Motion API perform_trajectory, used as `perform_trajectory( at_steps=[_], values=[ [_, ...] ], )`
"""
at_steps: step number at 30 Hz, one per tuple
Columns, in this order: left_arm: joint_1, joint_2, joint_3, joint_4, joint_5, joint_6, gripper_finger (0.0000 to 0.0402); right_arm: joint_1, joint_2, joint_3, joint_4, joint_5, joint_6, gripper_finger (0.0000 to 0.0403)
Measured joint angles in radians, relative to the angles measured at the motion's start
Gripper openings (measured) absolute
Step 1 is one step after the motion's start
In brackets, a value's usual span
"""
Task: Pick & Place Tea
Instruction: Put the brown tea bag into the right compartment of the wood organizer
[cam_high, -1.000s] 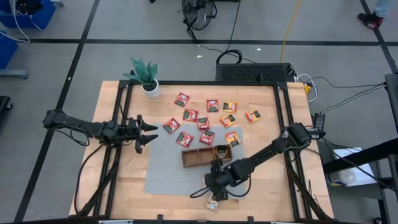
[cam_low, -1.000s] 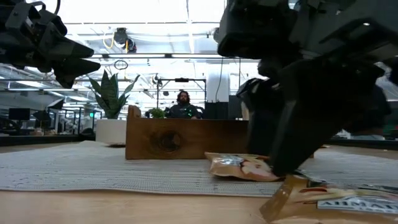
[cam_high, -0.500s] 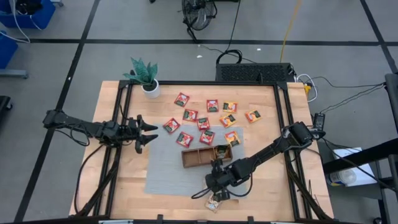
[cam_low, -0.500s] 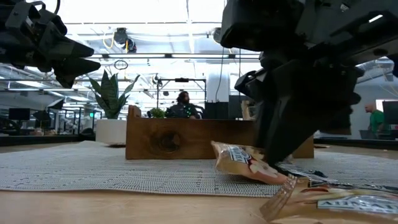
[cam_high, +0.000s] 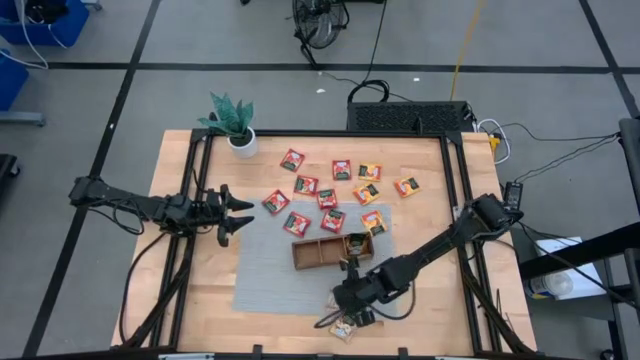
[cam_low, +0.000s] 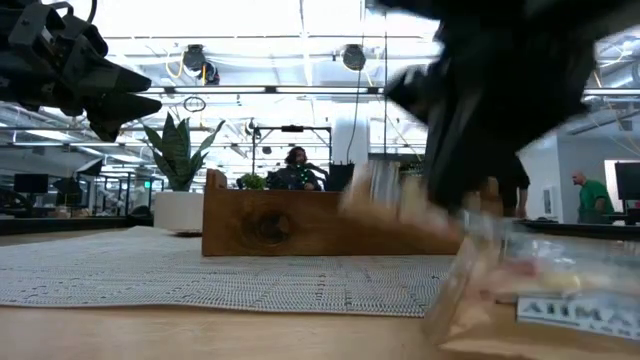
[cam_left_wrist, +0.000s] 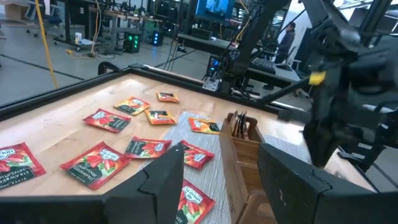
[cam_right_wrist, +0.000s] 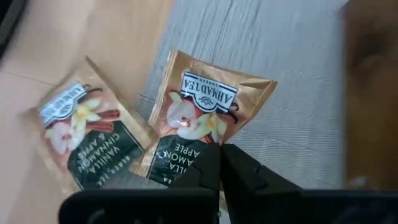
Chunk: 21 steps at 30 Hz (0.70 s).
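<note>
**A:** The right gripper (cam_right_wrist: 219, 163) had its fingers pinched together on the lower edge of one tea sachet (cam_right_wrist: 202, 121), a gold one with apple and vanilla on the label. It hung in the air over the near edge of the grey mat (cam_high: 262, 270), just in front of the wooden tray (cam_high: 330, 250).

**B:** Why grab it by the edge?

**A:** My guess: a flat packet lying on a mat gives nothing else to bite on. A second gold sachet (cam_right_wrist: 84, 134) lay right beside it, half on the bare table (cam_high: 190, 300), and an edge pinch kept that one out of the grip.

**B:** And the other arm?

**A:** The left gripper (cam_high: 236, 214) hovered over the table's left side, fingers apart, holding nothing. It looked parked out of the way.

**B:** The rest of the tea?

**A:** Red and orange sachets (cam_high: 328, 198) were scattered behind the tray, between it and the potted plant (cam_high: 236, 124). A few packets already stood in the tray's right-hand compartment (cam_left_wrist: 239, 126), so I'd judge most of the job remained.
</note>
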Motion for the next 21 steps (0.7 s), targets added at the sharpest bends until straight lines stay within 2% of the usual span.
perform_trajectory(
  at_steps=[7, 11, 16, 21],
  values=[
    [0.000, 0.000, 0.000, 0.000, 0.000, 0.000, 0.0205, 0.019, -0.186, 0.001, -0.313, 0.310, -0.020, 0.0000],
    [0.000, 0.000, 0.000, 0.000, 0.000, 0.000, 0.0205, -0.031, -0.246, 0.003, -0.522, 0.394, -0.025, 0.0000],
    [0.000, 0.000, 0.000, 0.000, 0.000, 0.000, 0.0205, -0.094, -0.199, 0.078, -0.767, 0.456, -0.103, 0.0000],
    [0.000, 0.000, 0.000, -0.001, 0.000, 0.000, 0.0205, -0.099, -0.085, 0.186, -0.907, 0.499, -0.211, 0.0000]
  ],
)
